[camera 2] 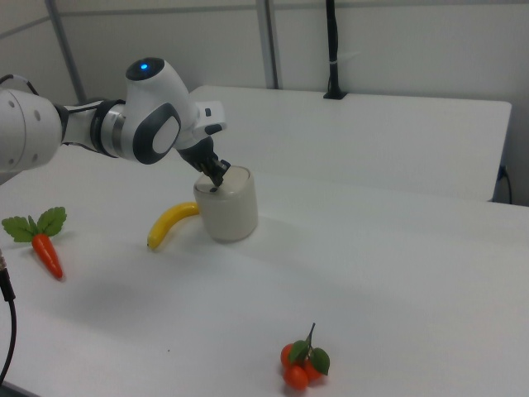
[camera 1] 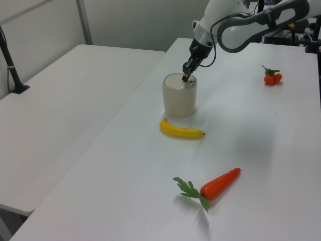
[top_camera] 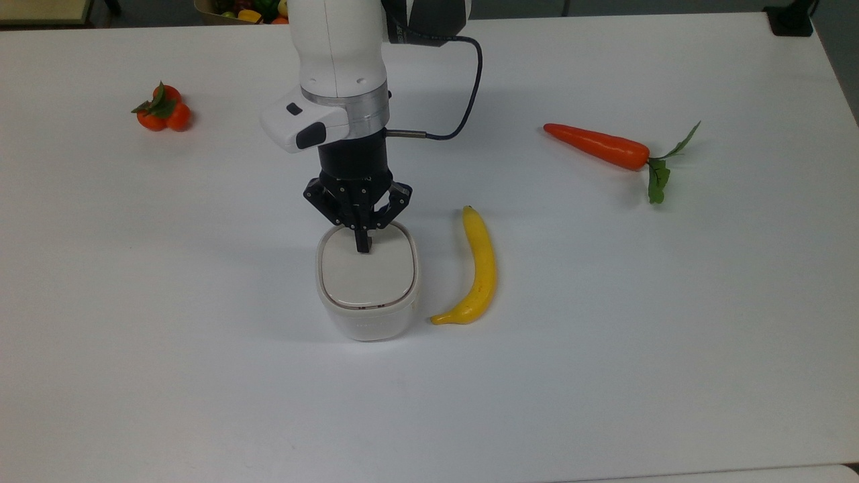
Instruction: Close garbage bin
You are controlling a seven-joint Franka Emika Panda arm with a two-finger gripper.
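Note:
The garbage bin (top_camera: 368, 320) (camera 1: 179, 103) (camera 2: 229, 215) is a small white rounded-square tub standing upright on the white table. Its beige lid (top_camera: 366, 274) lies flat and level inside the rim. My gripper (top_camera: 363, 247) (camera 1: 185, 78) (camera 2: 216, 185) points down at a slant with its black fingers shut together. The fingertips rest on the lid near its far edge in the top view, the edge nearest my arm. Nothing is held between the fingers.
A yellow banana (top_camera: 476, 268) (camera 1: 181, 131) (camera 2: 170, 223) lies close beside the bin on the top view's right. A carrot (top_camera: 604, 147) (camera 1: 216, 185) (camera 2: 45, 252) lies farther right, and a cluster of small tomatoes (top_camera: 162, 111) (camera 1: 272, 77) (camera 2: 302, 364) sits at far left.

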